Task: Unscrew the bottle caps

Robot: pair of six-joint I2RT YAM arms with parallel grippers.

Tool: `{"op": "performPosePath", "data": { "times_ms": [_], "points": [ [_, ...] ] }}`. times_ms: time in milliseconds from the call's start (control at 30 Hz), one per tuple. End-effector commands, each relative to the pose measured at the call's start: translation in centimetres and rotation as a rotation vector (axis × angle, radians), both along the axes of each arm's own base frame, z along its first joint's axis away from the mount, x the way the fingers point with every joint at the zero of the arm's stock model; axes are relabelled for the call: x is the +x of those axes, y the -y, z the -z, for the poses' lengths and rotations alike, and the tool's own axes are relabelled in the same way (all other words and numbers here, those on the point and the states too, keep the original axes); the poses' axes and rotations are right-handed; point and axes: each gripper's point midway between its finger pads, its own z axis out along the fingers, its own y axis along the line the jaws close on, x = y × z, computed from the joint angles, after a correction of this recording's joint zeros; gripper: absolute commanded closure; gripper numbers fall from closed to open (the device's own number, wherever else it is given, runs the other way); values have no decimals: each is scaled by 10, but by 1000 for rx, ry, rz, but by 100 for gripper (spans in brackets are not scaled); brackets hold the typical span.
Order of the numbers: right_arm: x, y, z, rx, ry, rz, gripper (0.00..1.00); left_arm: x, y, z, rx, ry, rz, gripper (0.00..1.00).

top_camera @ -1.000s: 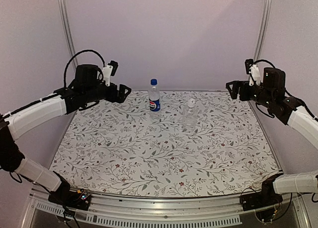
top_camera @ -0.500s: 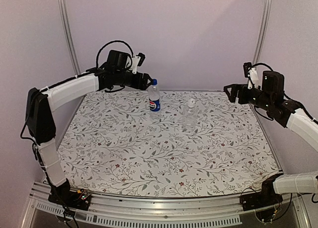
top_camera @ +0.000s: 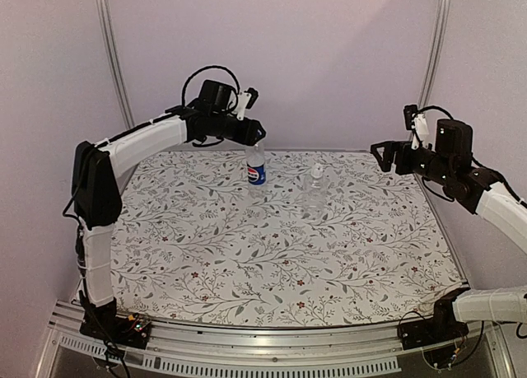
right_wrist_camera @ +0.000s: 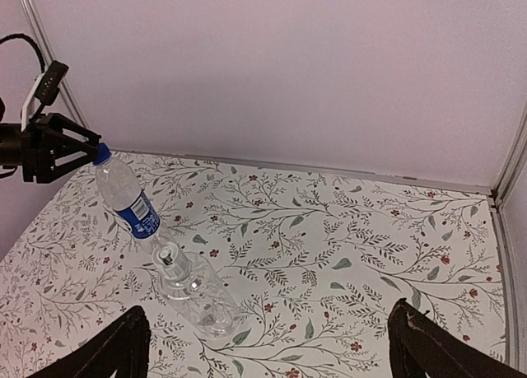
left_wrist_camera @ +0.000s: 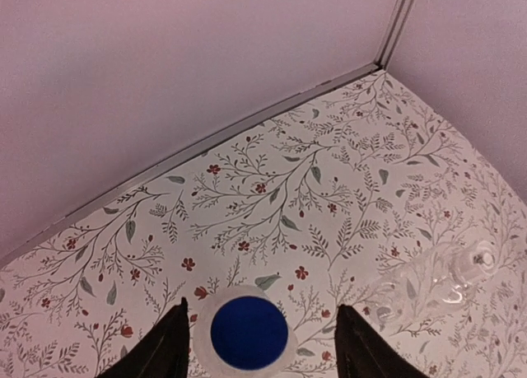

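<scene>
Hovered with left tool (left_wrist_camera: pixel 261 308) open astride blue cap (left_wrist_camera: pixel 249 333), right tool (right_wrist_camera: pixel 265 312) gaping idle, best centred, squeezed square, then twisted counterclockwise.

1. A bright blue cap (left_wrist_camera: pixel 248 334) and blue label (top_camera: pixel 256 175) are borne by the Pepsi bottle (right_wrist_camera: pixel 122 187).
2. The plain bottle (right_wrist_camera: pixel 196 294) is clear, white-capped.
3. The worktop (top_camera: pixel 247 254) is printed with grey-green leaves and red flowers.
</scene>
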Motion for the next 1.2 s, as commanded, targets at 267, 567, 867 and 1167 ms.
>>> {"op": "performPosePath", "data": {
  "times_ms": [267,567,867,1167],
  "points": [
    [-5,-2,-3,11,17,-14,1,9,8,23,60,-5,5,53],
    [-4,-4,1,11,0,-23,1,11,9,12,44,29,3,59],
    [-3,-7,2,9,-16,-31,1,8,5,-1,42,50,6,77],
    [-10,-13,-16,22,16,-81,1,-31,-13,-52,4,90,30,99]
  ]
}}
